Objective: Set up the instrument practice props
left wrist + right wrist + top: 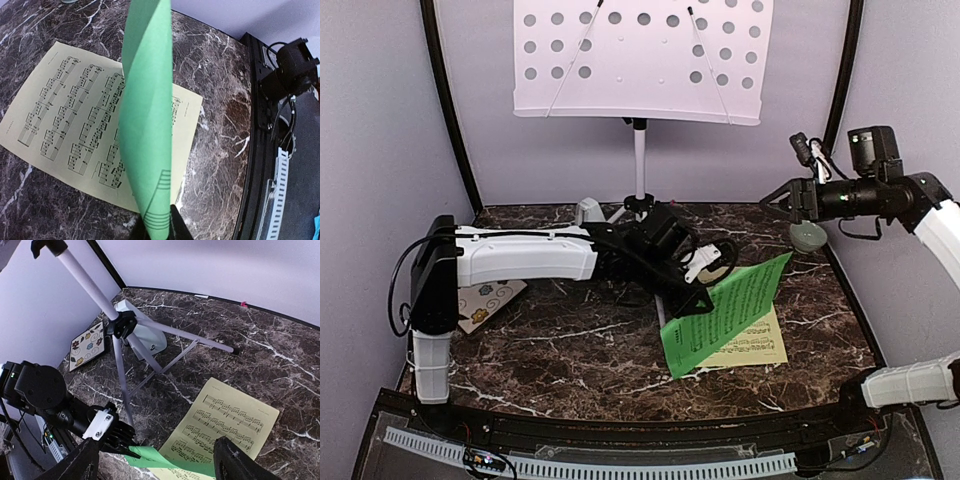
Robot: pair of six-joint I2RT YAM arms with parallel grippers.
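Practice props: green sheet held over the yellow sheet.
White music stand (pixel 640 60) at worktop (pixel 570 340) rear; green sheet (pixel 730 315) pinched by its edge in left hand (pixel 705 298), curling above flat yellow sheet (pixel 765 350); right hand (pixel 778 200) gaping, empty. Advice: move slowly, pinch firm.

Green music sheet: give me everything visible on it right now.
The green music sheet is thin green paper with black staff lines printed on it. It is held up off the marble table, tilted and bowed into a curl along its length rather than flat. The left gripper is shut on one edge of it. It hangs over the pale-yellow sheet, which lies flat beneath it. Whether its lowest corner touches anything cannot be told.
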